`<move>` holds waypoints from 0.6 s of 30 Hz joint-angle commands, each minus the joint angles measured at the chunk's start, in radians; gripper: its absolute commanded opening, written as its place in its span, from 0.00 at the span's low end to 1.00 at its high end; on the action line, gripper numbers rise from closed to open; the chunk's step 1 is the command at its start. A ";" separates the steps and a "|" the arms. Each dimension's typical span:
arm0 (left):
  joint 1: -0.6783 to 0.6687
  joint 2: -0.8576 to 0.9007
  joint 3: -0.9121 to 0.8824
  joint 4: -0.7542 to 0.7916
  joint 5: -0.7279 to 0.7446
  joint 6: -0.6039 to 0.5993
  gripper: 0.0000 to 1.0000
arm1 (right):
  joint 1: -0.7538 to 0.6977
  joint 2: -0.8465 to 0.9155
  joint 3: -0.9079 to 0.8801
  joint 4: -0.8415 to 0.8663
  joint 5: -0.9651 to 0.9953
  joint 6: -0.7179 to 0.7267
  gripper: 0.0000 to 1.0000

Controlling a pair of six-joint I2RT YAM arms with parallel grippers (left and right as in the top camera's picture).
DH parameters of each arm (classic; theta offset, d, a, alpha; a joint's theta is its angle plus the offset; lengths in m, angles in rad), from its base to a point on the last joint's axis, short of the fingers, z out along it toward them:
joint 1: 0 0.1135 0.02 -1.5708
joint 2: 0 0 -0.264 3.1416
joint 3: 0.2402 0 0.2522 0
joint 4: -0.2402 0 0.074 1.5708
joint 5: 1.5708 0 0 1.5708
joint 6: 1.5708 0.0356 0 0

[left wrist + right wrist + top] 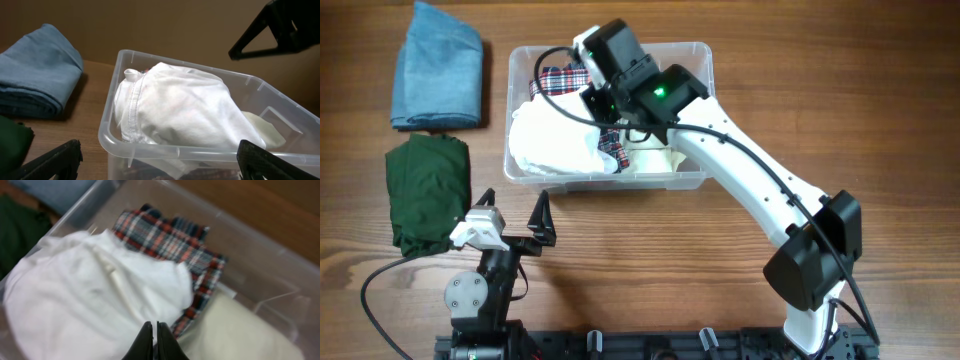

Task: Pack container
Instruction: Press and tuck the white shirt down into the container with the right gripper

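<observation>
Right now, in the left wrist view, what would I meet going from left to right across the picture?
First the folded blue cloth → the clear container at its left wall → white garment → cream cloth at the container's right end.

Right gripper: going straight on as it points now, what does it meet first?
Probably the white cloth, at its edge, inside the container. The plaid cloth lies just beside that spot and depth is unclear, so it may be the plaid.
</observation>
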 commanded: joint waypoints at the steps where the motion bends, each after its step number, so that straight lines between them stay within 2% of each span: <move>1: 0.005 -0.005 -0.006 -0.001 -0.010 -0.005 1.00 | 0.008 -0.014 0.014 -0.040 -0.144 -0.019 0.04; 8: 0.005 -0.005 -0.006 -0.001 -0.010 -0.005 1.00 | 0.047 0.050 0.011 -0.089 -0.290 -0.019 0.04; 18: 0.005 -0.005 -0.006 -0.001 -0.010 -0.005 1.00 | 0.074 0.191 0.008 -0.085 -0.336 -0.015 0.04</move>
